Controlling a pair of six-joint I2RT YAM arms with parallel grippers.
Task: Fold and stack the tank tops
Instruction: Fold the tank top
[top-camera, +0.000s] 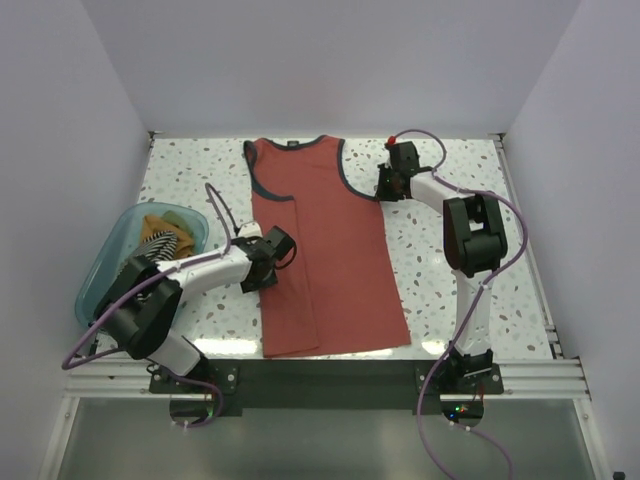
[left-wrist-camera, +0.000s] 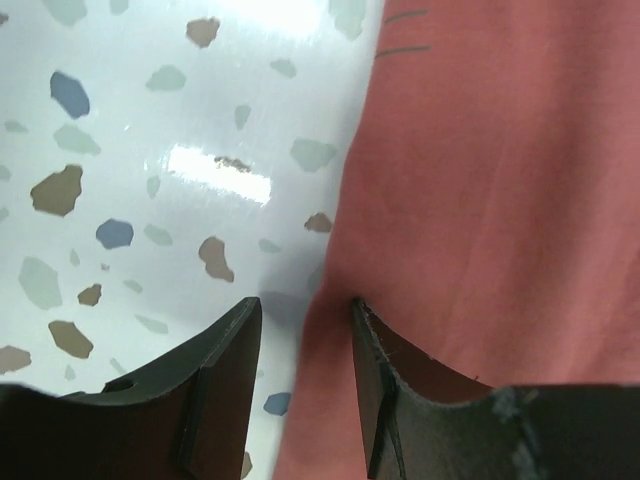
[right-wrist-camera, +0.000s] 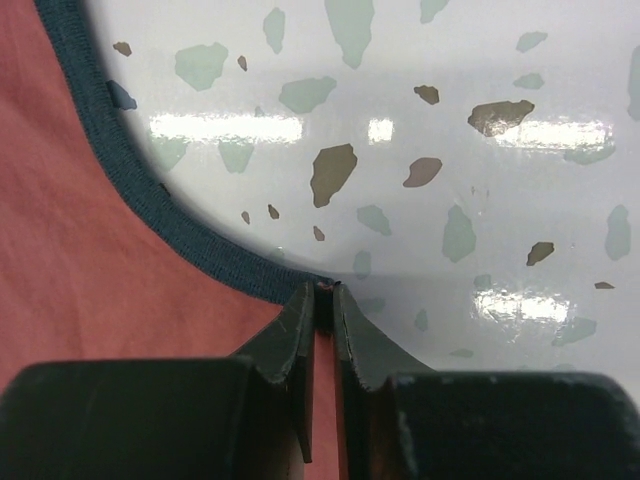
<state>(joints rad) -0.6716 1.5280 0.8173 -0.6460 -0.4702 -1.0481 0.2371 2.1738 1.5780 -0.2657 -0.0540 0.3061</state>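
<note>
R jaws pinch red tank top (top-camera: 340, 250); L jaws apart.

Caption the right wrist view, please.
Right gripper pinching the rust-red tank top at its navy-trimmed armhole corner, on the speckled table.

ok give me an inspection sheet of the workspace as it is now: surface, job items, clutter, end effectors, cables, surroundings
surface: glossy speckled table, glare patches
job's things: rust-red tank top flat at centre, left side looks folded in; striped top and mustard top in the teal bin at left
clutter: nothing seen
end effectors: left end effector open, straddling the red top's left edge; right end effector shut on its navy-trimmed armhole edge
cables: purple cables looping along both arms, clear of the cloth
surroundings: white walls on three sides, aluminium rail at the near edge
</note>
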